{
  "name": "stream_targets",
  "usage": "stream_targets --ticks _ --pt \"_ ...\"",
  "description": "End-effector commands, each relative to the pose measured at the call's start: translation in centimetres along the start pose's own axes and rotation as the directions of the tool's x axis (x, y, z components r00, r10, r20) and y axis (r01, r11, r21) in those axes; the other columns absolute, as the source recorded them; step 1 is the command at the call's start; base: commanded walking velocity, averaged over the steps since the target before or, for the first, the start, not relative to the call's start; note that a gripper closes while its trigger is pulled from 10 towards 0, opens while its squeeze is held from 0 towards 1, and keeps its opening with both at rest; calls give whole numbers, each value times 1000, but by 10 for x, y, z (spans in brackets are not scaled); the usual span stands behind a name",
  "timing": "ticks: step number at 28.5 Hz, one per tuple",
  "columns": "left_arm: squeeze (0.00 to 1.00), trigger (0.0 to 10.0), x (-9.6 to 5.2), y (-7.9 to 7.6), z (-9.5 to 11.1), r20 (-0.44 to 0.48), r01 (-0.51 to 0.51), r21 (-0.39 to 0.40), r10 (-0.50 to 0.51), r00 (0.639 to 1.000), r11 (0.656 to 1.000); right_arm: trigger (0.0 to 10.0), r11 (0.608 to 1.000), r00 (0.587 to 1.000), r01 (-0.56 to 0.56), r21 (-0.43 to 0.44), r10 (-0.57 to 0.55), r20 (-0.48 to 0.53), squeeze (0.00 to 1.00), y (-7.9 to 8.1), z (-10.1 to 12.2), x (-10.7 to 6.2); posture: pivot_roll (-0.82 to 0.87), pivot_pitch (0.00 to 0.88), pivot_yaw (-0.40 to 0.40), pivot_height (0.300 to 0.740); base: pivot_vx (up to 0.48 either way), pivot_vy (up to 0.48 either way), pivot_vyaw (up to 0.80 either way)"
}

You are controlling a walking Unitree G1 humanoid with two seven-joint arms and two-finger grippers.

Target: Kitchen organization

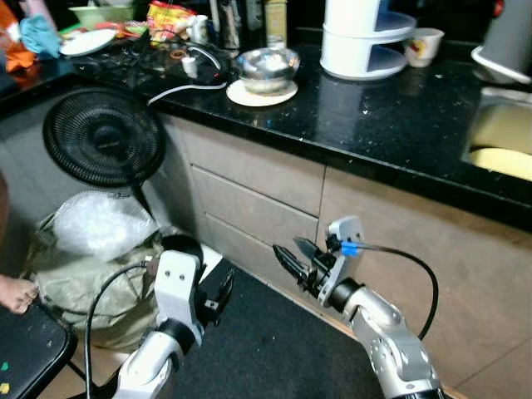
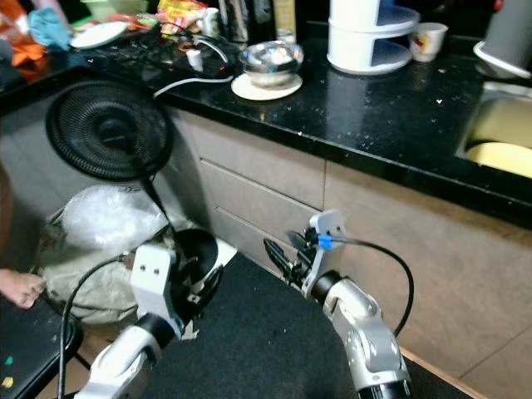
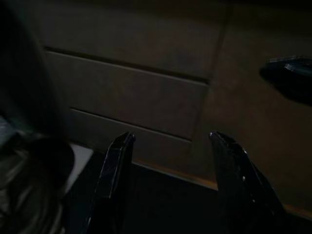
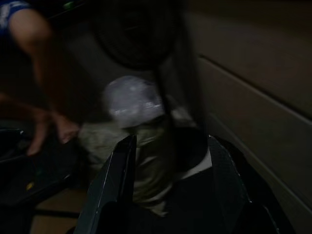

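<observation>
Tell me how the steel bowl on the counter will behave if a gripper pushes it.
The steel bowl looks thin and empty, so probably light. It sits on a small round mat, so a push may slide both together. Its polished, rounded wall would likely slip between fingers, and it might rock rather than tip.

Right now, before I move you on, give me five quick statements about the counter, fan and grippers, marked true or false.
1. A steel bowl sits on the black counter. True.
2. The fan is on the counter. False: it stands on the floor by the drawers.
3. The left gripper is open. True.
4. The right gripper holds a cup. False: it is open, holding nothing.
5. The bowl rests on a plate. True.
</observation>
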State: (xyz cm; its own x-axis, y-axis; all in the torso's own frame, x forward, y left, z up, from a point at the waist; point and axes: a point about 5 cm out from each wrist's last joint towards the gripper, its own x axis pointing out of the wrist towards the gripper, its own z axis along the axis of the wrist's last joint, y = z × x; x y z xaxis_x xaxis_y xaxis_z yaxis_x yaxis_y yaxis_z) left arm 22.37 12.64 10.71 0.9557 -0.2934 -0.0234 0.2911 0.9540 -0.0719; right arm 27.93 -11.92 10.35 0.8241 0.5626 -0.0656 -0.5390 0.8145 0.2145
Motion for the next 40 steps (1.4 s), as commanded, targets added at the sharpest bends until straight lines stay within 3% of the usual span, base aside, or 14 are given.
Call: stream_targets --ticks 1,7,16,26,27,28,32,40 --pt "0 10000 -2 5 -7 -26 -16 16 17 1000 1000 10000 1000 1000 -20 3 20 4 0 5 -3 3 12 0 29 740 0 0 788" --pt "0 10000 -1 6 -7 -26 -16 19 17 1000 1000 10000 1000 1000 -21 9 21 12 0 5 -3 4 10 0 34 740 0 0 785" --pt "0 10000 0 6 -2 -8 0 18 0 1000 1000 10000 999 999 -25 36 24 49 0 5 3 5 11 0 44 740 0 0 0" --pt "0 10000 0 8 2 -2 3 27 -3 1000 1000 10000 978 975 -205 38 201 98 0 21 17 5 33 0 51 740 158 0 0" --pt "0 10000 0 9 3 3 -4 37 4 1000 999 10000 951 941 -309 29 301 155 0 34 34 7 40 0 52 740 285 0 0" --pt "0 10000 0 9 3 3 -4 37 4 1000 999 10000 951 941 -309 29 301 155 0 34 34 7 40 0 52 740 285 0 0" --pt "0 10000 -1 11 7 20 -23 58 22 1000 998 10000 925 892 -381 -5 369 260 0 50 72 18 45 0 47 740 300 0 0" --pt "0 10000 -1 13 11 37 -46 69 44 998 997 10000 919 876 -392 -36 385 291 0 56 83 26 55 0 44 740 323 0 0"
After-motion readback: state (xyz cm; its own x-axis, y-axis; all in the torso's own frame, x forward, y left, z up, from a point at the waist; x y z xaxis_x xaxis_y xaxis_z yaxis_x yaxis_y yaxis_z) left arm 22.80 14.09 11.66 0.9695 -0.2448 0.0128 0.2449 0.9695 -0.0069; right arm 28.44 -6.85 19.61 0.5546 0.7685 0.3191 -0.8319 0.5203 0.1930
